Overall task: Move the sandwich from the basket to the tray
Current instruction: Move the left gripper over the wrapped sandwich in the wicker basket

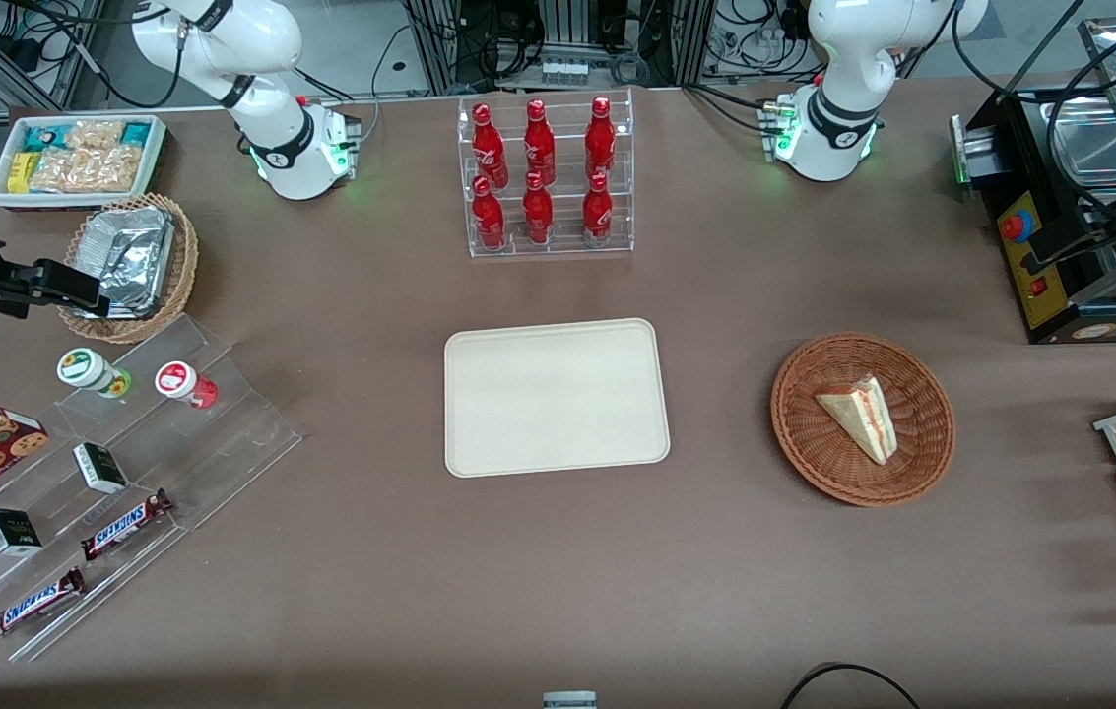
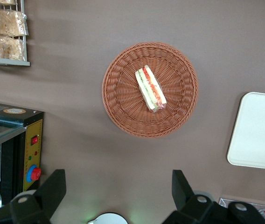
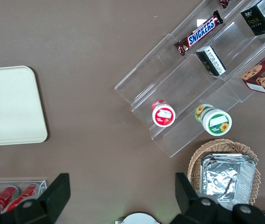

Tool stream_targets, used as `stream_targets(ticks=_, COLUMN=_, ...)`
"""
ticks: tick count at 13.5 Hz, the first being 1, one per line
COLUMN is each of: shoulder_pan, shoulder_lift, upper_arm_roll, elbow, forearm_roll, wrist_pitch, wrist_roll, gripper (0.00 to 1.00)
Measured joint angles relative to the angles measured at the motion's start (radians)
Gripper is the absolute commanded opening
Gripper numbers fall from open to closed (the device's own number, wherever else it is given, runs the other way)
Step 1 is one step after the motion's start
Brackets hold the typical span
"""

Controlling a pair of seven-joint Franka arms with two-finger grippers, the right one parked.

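left wrist view shows the gripper point(image 2: 116, 193) spread wide, high above the sandwich point(image 2: 150, 88) lying in the basket point(image 2: 123, 109) toward the working arm's table edge; tray point(image 1: 479, 433) mid-table.

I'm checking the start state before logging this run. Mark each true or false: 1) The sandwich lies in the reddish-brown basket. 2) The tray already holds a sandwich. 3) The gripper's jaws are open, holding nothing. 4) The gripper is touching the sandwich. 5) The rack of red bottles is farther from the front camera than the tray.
1) True: the sandwich lies inside the basket.
2) False: the tray is bare.
3) True: the gripper has its jaws spread wide with nothing between them.
4) False: in the left wrist view the gripper is well clear of the sandwich and the basket.
5) True: the rack of red bottles is farther from the front camera than the tray.
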Motion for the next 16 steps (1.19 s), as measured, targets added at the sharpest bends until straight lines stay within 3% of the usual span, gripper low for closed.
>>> stream_targets(ticks=11, shoulder_pan=-0.015, shoulder_lift=0.102, upper_arm_roll=-0.008, elbow=-0.024, forearm_roll=-0.002, wrist_pitch=0.014, wrist_roll=0.000, gripper=1.00)
stream_targets(ticks=16, shoulder_pan=-0.025, shoulder_lift=0.169, upper_arm_roll=-0.009, elbow=-0.113, forearm_roll=-0.002, wrist_pitch=0.167, wrist_roll=0.000, gripper=1.00)
